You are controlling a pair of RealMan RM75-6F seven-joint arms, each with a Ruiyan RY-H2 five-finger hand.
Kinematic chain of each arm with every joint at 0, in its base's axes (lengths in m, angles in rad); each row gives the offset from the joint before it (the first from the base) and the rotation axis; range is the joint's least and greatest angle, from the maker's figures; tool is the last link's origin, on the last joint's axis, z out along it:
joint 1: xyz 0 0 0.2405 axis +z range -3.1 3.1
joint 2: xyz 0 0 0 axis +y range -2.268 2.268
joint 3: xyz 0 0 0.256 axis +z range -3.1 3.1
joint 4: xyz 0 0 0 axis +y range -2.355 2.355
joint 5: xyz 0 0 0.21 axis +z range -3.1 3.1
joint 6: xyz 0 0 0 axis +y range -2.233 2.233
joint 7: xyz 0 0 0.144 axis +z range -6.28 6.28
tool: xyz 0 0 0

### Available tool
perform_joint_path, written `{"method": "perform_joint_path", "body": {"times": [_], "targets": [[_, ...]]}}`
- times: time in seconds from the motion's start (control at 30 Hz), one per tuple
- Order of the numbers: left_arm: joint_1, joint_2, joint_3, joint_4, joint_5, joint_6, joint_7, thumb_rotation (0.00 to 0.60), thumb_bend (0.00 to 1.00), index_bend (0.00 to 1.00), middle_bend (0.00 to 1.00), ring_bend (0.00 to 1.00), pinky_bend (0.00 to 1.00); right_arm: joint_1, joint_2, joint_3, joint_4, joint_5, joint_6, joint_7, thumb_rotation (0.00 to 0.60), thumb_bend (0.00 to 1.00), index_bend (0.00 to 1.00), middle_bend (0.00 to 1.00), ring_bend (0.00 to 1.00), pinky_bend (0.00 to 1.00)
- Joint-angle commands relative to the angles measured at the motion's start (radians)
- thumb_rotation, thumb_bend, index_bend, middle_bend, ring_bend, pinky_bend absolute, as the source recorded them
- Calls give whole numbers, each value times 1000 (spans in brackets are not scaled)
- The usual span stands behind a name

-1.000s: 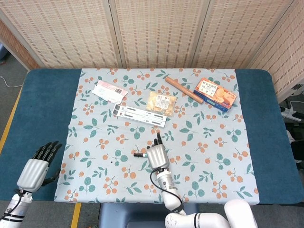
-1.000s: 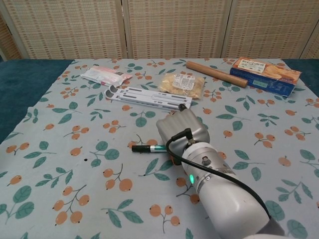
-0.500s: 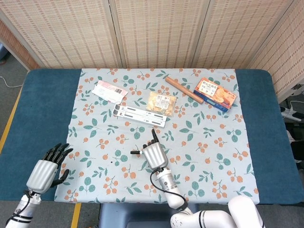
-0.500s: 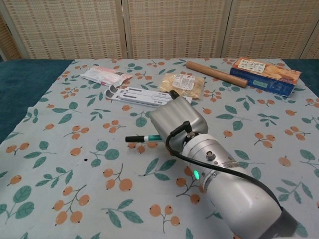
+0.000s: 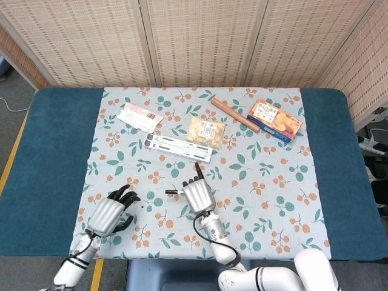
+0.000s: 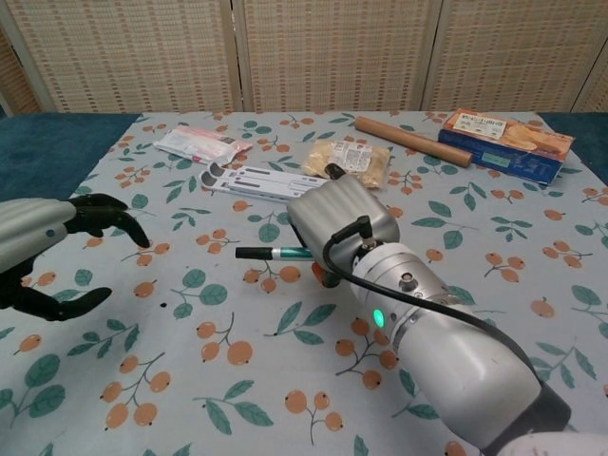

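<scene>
My right hand (image 5: 197,195) (image 6: 342,223) is over the middle of the floral cloth (image 5: 273,182) and grips a dark pen with a teal band (image 5: 174,191) (image 6: 271,253). The pen sticks out to the left of the hand, roughly level, and its other end is hidden under the palm. My left hand (image 5: 111,213) (image 6: 43,242) hovers over the cloth's near left part, fingers spread and thumb apart, holding nothing. A gap of bare cloth separates it from the pen tip.
Along the far side of the cloth lie a pink-and-white packet (image 5: 140,117), a long white slotted strip (image 5: 179,148), a clear snack bag (image 5: 205,131), a wooden rolling pin (image 5: 234,114) and an orange-and-blue box (image 5: 276,119). Blue table surface (image 5: 54,139) flanks the cloth.
My left hand has come in from the table's left edge to over the cloth. My right hand has raised the pen slightly.
</scene>
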Motion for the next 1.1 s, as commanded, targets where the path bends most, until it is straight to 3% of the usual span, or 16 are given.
{"method": "perform_joint_path", "body": {"times": [0.03,0.4,0.5,0.77,1.1], "targets": [[-46,-106,-62,51,-82,-37,35,600,373,213,207,83,284,-1,7,6,-16,5,0,0,600,363,983,849,478,0],[-99,-225,-116,179,-149,-53,-53,600,363,193,203,115,364,0,20,22,-55,45,-5,-2,600,362,983,849,478,0],[-107,-240,-119,195,-163,-60,-63,600,363,221,209,124,376,3,16,25,-54,49,-5,3,600,362,982,849,478,0],[-127,-307,-131,250,-171,-33,-88,600,362,385,342,171,406,18,-16,38,-21,64,-3,8,600,363,983,849,478,0],[-158,-362,-140,314,-186,-28,-62,600,365,422,373,185,407,25,-37,49,-11,88,-5,16,600,363,983,849,478,2]]}}
